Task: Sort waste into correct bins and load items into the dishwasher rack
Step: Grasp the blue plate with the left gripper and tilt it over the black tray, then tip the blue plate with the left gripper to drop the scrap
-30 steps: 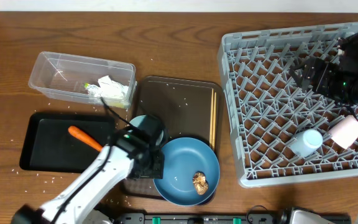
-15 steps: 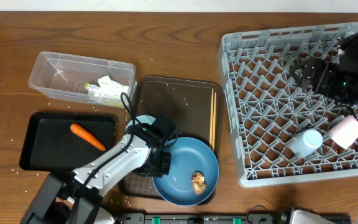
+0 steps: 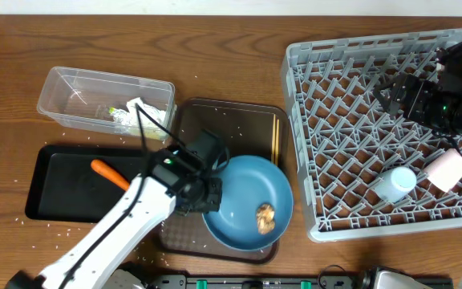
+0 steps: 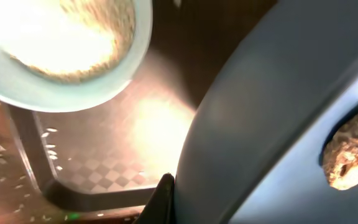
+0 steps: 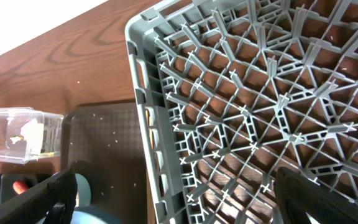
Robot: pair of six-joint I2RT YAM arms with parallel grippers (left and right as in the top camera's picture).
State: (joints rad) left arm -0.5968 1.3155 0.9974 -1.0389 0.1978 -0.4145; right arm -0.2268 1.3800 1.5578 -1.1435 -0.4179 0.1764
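Note:
My left gripper (image 3: pixel 206 193) is shut on the left rim of the dark blue dish (image 3: pixel 249 202), which sits tilted over the front of the brown serving tray. In the left wrist view one dark finger (image 4: pixel 162 199) presses the dish (image 4: pixel 260 124); the other is hidden. A brown food lump (image 3: pixel 265 217) lies in the dish. The white bowl (image 4: pixel 124 84), holding rice, is just beyond. An orange carrot piece (image 3: pixel 108 175) lies in the black tray (image 3: pixel 54 197). Crumpled paper (image 3: pixel 147 113) is in the clear tub (image 3: pixel 79 96). My right gripper (image 5: pixel 188 199) hangs open above the dishwasher rack (image 3: pixel 351 136).
A light blue cup (image 3: pixel 395 183) and a pink cup (image 3: pixel 449 170) lie in the rack's front right corner. Wooden chopsticks (image 3: pixel 276 144) rest along the brown serving tray's (image 3: pixel 231 128) right side. Rice grains are scattered on that tray and on the table near its front left.
My left gripper closed on the dish's rim and tipped it up. The dish shifted slightly right and the brown lump slid with it. The right arm stayed put.

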